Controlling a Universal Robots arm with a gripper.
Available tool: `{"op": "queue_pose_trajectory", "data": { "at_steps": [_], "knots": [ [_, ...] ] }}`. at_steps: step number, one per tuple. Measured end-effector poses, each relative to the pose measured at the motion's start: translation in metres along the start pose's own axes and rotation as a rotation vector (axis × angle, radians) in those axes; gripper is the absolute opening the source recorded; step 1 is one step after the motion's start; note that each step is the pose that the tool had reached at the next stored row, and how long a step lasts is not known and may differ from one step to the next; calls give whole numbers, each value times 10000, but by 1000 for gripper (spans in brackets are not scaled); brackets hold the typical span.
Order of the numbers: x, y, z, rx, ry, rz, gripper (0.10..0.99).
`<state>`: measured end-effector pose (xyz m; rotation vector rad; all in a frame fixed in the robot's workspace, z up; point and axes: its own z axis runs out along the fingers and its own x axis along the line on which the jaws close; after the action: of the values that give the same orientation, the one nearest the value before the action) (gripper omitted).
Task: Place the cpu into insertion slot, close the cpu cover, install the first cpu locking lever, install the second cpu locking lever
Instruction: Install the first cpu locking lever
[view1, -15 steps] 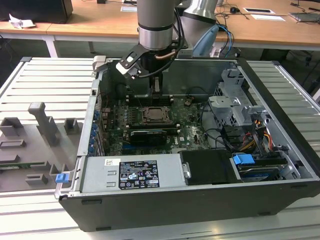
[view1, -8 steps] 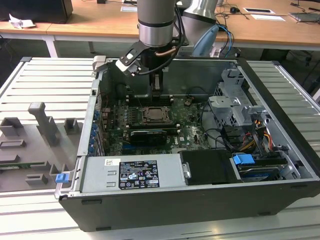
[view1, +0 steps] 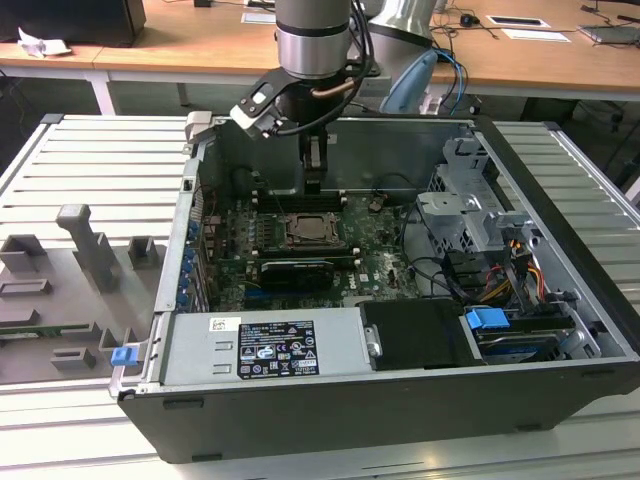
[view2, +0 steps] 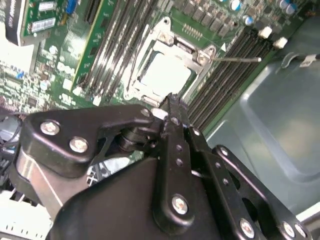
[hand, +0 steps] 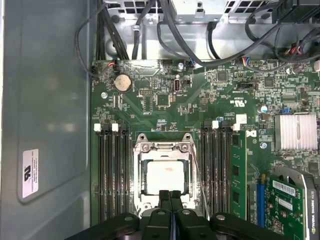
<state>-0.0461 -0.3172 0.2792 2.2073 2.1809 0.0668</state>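
Observation:
The cpu lies in the insertion slot on the green motherboard, its silvery top showing. The cpu cover lies flat over it, framing the chip; in the second wrist view the cpu and the cover show the same. A thin wire locking lever stands free at one side of the socket, also seen as the lever in the first wrist view. My gripper hangs just above the socket's near edge, fingers shut together with nothing between them. In the exterior view the gripper is over the socket.
Long black memory slots flank the socket on both sides. A graphics card and a heatsink lie beside them. Cables run along the board's far edge. The grey case wall is close by. A power supply and a drive cage fill the case's other parts.

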Motion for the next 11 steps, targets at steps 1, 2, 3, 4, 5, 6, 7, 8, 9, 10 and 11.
{"op": "queue_pose_trajectory", "data": {
  "at_steps": [1,2,3,4,5,6,7,8,9,10,11],
  "knots": [
    [0,0,0,0,0,-57,106],
    [0,0,-1,2,10,-231,106],
    [0,0,-1,3,16,-349,106],
    [0,0,-1,4,24,-486,106],
    [0,0,-1,3,31,-594,106],
    [0,0,-1,4,41,-785,106],
    [0,0,0,5,52,-1001,106],
    [0,0,1,5,59,-1110,106],
    [0,0,0,6,63,-1209,106],
    [0,0,1,7,70,-1334,106],
    [0,0,1,7,75,-1432,106]
  ]
}}
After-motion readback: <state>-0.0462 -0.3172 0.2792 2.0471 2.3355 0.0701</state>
